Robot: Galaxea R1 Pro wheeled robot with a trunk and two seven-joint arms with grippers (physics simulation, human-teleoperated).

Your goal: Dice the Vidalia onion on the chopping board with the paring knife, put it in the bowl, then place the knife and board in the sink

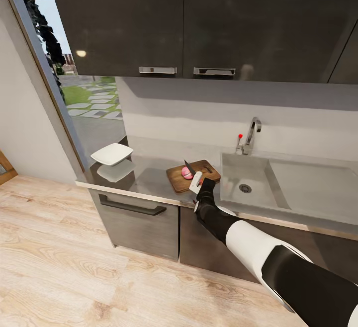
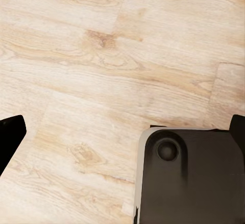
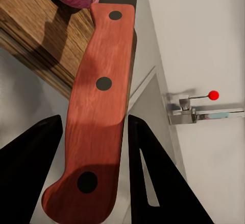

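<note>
Right jaws around paring knife [image 3: 99, 106] handle, blade beside Vidalia onion [image 1: 187, 172].

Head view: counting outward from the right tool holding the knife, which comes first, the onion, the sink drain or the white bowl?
1. Vidalia onion, on the chopping board just beyond the right tool.
2. Sink drain, off to the right.
3. Bowl, far left on the countertop.

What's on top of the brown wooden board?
On the chopping board sits the Vidalia onion. The paring knife, held in the right gripper, points its blade beside it. The board under the onion is visible.
</note>
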